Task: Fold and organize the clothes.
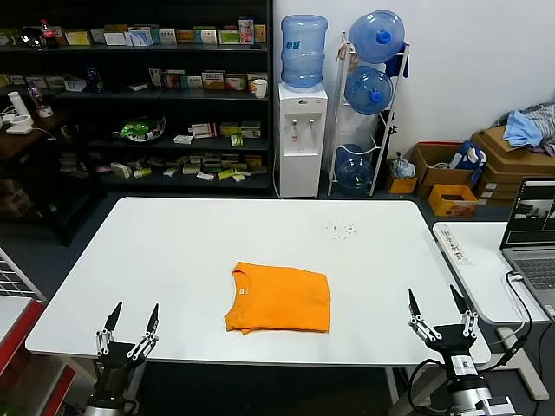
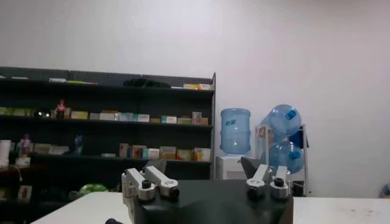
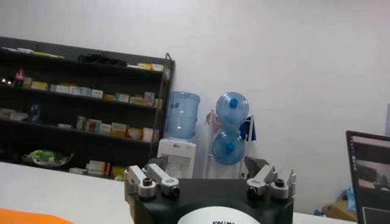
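Observation:
The orange T-shirt (image 1: 279,298) lies folded into a rough rectangle near the front middle of the white table (image 1: 191,243), plain side up, collar toward the left. A sliver of it shows low in the right wrist view (image 3: 24,217). My left gripper (image 1: 131,315) is open and empty at the table's front left edge, fingers pointing forward, roughly level. My right gripper (image 1: 431,302) is open and empty at the front right edge, fingers forward, roughly level. Both stand well apart from the shirt. In the wrist views each gripper's jaws (image 2: 203,165) (image 3: 206,162) stand wide apart with nothing between them.
A water dispenser (image 1: 303,113) and a rack of water bottles (image 1: 369,87) stand behind the table. Dark shelves (image 1: 139,95) fill the back left. A side table with a laptop (image 1: 531,234) is at the right. Cardboard boxes with light-blue cloth (image 1: 529,130) are at the far right.

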You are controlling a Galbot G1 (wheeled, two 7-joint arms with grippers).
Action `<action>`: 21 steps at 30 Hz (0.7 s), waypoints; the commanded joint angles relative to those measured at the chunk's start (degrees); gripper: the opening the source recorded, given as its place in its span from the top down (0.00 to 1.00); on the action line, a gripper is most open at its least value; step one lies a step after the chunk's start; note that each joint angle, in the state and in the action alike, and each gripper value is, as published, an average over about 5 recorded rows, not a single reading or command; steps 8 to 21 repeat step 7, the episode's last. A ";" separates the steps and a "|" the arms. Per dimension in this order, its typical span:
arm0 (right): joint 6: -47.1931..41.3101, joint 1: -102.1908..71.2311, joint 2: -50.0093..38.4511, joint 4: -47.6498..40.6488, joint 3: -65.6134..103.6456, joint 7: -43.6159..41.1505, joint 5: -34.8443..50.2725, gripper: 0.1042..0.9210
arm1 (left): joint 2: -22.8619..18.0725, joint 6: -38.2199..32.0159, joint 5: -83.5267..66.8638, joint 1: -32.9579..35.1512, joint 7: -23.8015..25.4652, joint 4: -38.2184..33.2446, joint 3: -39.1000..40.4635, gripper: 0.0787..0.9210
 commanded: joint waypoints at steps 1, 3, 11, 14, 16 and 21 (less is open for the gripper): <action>2.01 0.00 0.70 -1.26 0.74 -0.69 -0.69 0.12 | -0.36 -2.03 0.35 1.69 2.10 0.02 -2.13 0.12; 1.92 0.06 0.66 -1.25 0.70 -0.72 -0.69 0.12 | -0.50 -1.97 0.37 1.70 2.12 -0.02 -1.97 0.12; 1.77 0.12 0.54 -1.22 0.67 -0.72 -0.70 0.12 | -0.68 -1.87 0.45 1.64 2.08 -0.05 -1.80 0.12; 1.77 0.12 0.54 -1.22 0.67 -0.72 -0.70 0.12 | -0.68 -1.87 0.45 1.64 2.08 -0.05 -1.80 0.12; 1.77 0.12 0.54 -1.22 0.67 -0.72 -0.70 0.12 | -0.68 -1.87 0.45 1.64 2.08 -0.05 -1.80 0.12; 1.77 0.12 0.54 -1.22 0.67 -0.72 -0.70 0.12 | -0.68 -1.87 0.45 1.64 2.08 -0.05 -1.80 0.12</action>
